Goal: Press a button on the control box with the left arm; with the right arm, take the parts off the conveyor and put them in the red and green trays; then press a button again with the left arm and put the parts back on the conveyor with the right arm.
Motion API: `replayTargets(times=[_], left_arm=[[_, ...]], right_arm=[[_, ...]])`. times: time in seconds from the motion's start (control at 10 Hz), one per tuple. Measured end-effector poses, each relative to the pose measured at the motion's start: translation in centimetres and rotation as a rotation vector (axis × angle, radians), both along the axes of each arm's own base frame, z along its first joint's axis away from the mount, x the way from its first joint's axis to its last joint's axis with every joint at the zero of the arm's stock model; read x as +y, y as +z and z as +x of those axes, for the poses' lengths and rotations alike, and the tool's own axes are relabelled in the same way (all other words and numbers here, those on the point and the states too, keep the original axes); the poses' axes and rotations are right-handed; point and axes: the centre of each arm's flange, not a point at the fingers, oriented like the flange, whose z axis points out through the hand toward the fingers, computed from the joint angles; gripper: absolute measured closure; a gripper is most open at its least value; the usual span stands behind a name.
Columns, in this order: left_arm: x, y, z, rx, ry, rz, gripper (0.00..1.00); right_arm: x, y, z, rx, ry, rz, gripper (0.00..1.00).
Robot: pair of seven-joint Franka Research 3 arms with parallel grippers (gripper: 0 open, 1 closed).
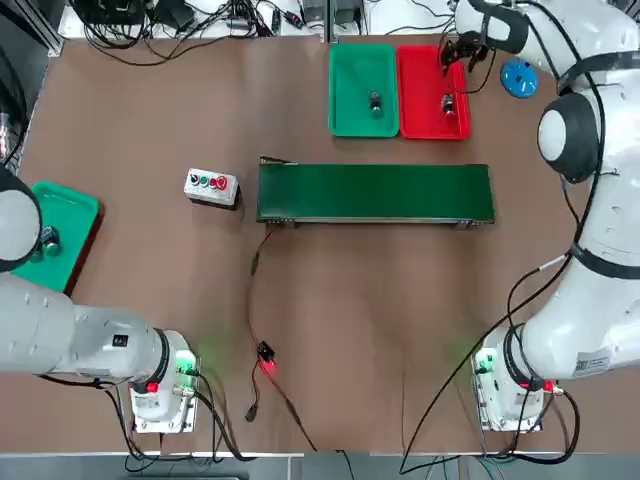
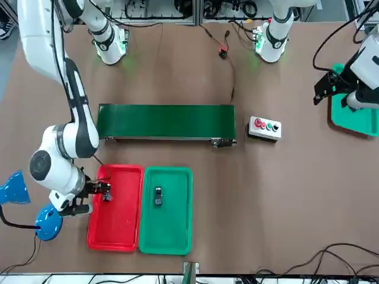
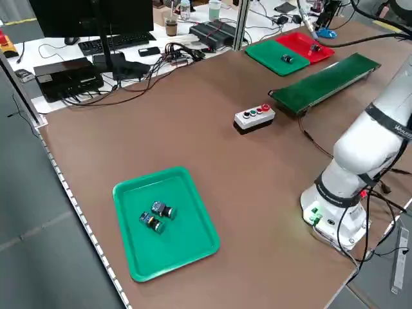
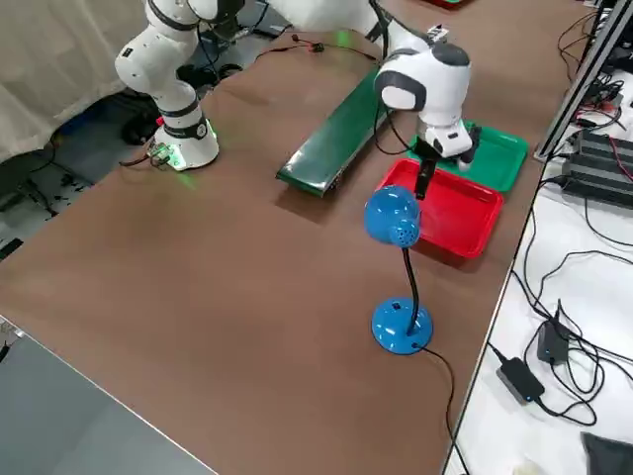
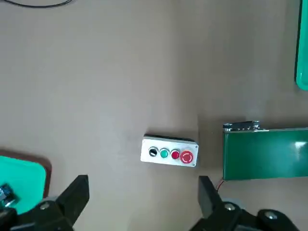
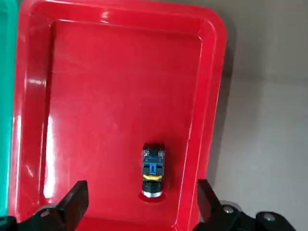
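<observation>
The right gripper hangs above the red tray, its two fingers spread wide with nothing between them. Just ahead of the jaws and centred on their gap, a small part with a blue and yellow band lies on the tray floor, untouched. Beyond the jaws on one side, the green tray holds a second dark part, touching neither the gripper nor the tray wall.

The conveyor lies bare, so the unloading stage looks finished: one part in each tray. With the right jaws open over the red tray's part, the return stage appears to be starting, and both parts are yet to go back on the belt.

The left gripper hovers well above the table, jaws apart and empty, with the control box ahead of its gap. Off to its side another green tray holds two small spare parts.
</observation>
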Motion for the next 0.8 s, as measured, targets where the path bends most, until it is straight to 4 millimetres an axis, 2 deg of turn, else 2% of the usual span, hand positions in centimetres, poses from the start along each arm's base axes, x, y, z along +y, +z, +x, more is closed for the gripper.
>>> replayTargets(times=[0.3,0.4,0.8], left_arm=[[0.2,-0.3,0.2,0.006,0.005,0.0,0.0],[0.4,-0.3,0.3,0.005,0.009,0.0,0.0],[0.6,-1.1,0.8,0.022,0.014,0.001,0.0]], right_arm=[[-0.1,-4.8,-0.7,-0.032,0.008,-0.004,0.0],[-0.2,-5.9,-1.0,-0.033,0.013,-0.006,0.0],[-0.2,-7.5,-1.2,-0.045,0.024,-0.008,0.0]])
